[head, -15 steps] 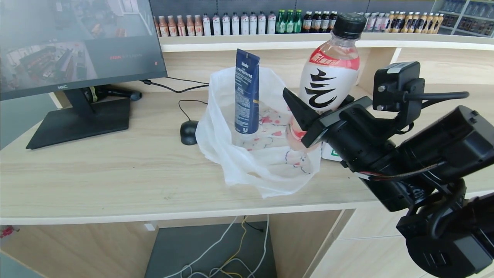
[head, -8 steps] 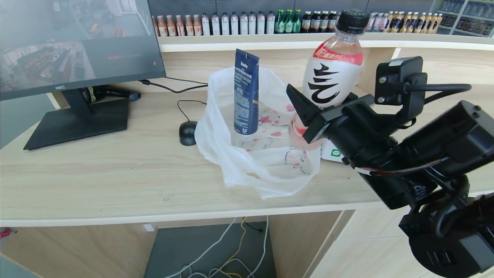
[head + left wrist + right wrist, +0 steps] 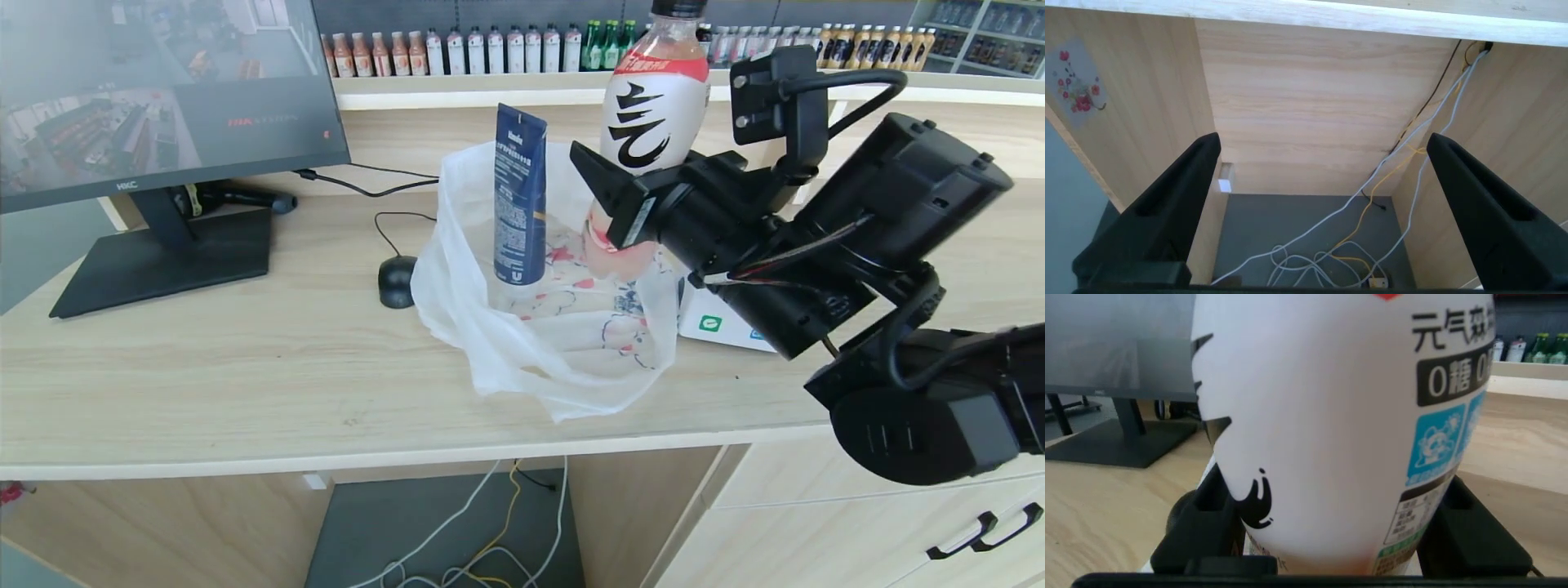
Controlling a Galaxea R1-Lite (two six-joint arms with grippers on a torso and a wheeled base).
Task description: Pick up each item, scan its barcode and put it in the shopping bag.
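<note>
One bottle (image 3: 653, 90), white label with black strokes and a red band, pinched around its lower half between the right fingers (image 3: 602, 181). Nearly upright, top tipped slightly toward the robot's right, neck well above the fingers. In the right wrist view, label filling the gap, one dark finger hard against each side.

Directly beneath the fingers and the bottle's pinkish base, the open mouth of a white bag (image 3: 490, 327), slumped on the counter (image 3: 245, 367). Contact between base and plastic: cannot tell.

Just left of the fingers, a blue tube (image 3: 520, 204) standing upright inside the bag, apart from the bottle. Below the fingers and to their right, a small white box (image 3: 722, 322) with a green mark, against the bag's edge and partly hidden by the arm. Farther left, past the bag, a black mouse (image 3: 397, 282) just beside the plastic, then a monitor (image 3: 163, 90) on its stand, well apart. Far beyond the fingers, a shelf (image 3: 490, 82) with a long row of drinks (image 3: 490, 51).

Left fingers (image 3: 1167, 216) spread wide, nothing between them, held low beneath the counter's edge. Ahead of them, a wooden recess with loose cables (image 3: 1372, 220) trailing down.
</note>
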